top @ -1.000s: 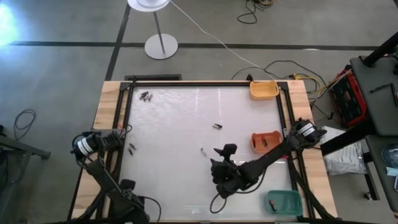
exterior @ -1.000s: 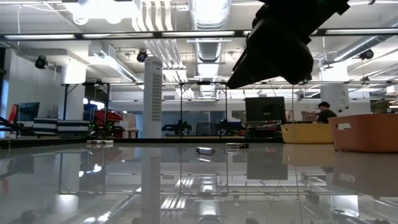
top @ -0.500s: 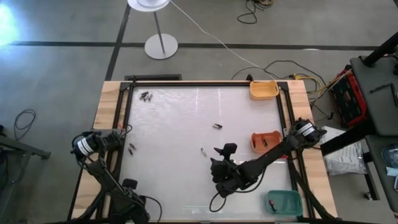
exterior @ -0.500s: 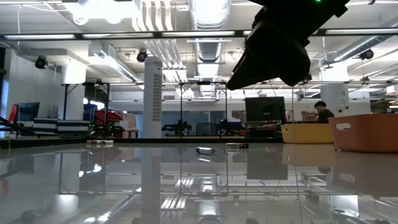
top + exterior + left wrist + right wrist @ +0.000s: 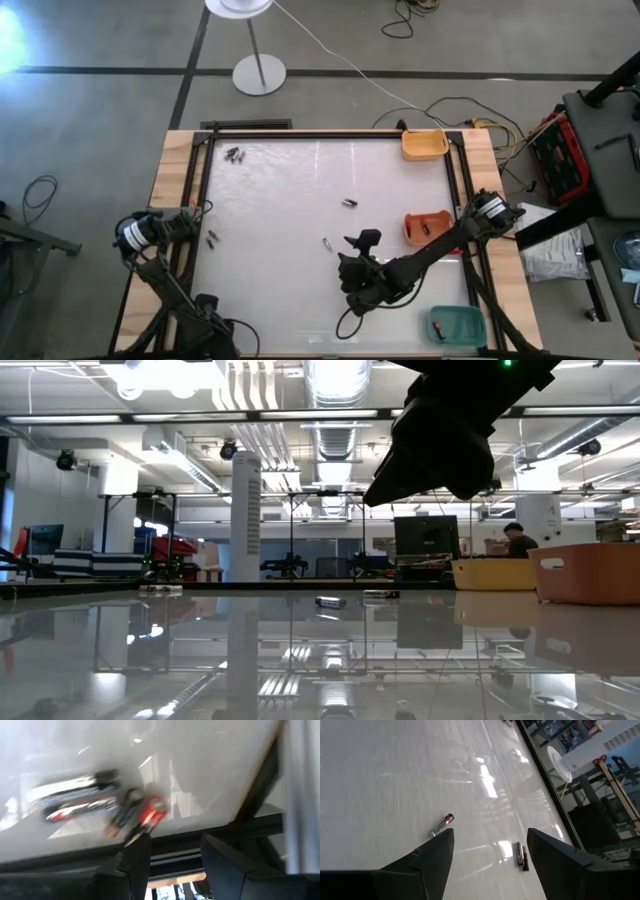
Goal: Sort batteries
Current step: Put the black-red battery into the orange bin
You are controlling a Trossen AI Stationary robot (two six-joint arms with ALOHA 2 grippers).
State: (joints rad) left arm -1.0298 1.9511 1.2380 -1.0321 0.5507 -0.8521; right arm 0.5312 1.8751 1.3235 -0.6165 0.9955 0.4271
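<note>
Small batteries lie on the white table: a group at the far left [image 5: 233, 154], a few by the left edge [image 5: 211, 238], two near the middle [image 5: 350, 202] and one nearer me [image 5: 327, 243]. My left gripper [image 5: 170, 857] is open and low at the left edge, with a red-tipped battery [image 5: 150, 812] and dark ones [image 5: 80, 805] just ahead of its fingers. My right gripper [image 5: 490, 865] is open above the table's near middle [image 5: 348, 268], pointing toward the left. Three batteries [image 5: 442, 825] [image 5: 521, 855] lie ahead of it.
A yellow tray [image 5: 425, 143] stands at the far right corner. An orange tray [image 5: 428, 227] at the right edge holds a battery, and a green tray [image 5: 457, 323] at the near right holds another. A black rail [image 5: 260, 795] frames the table.
</note>
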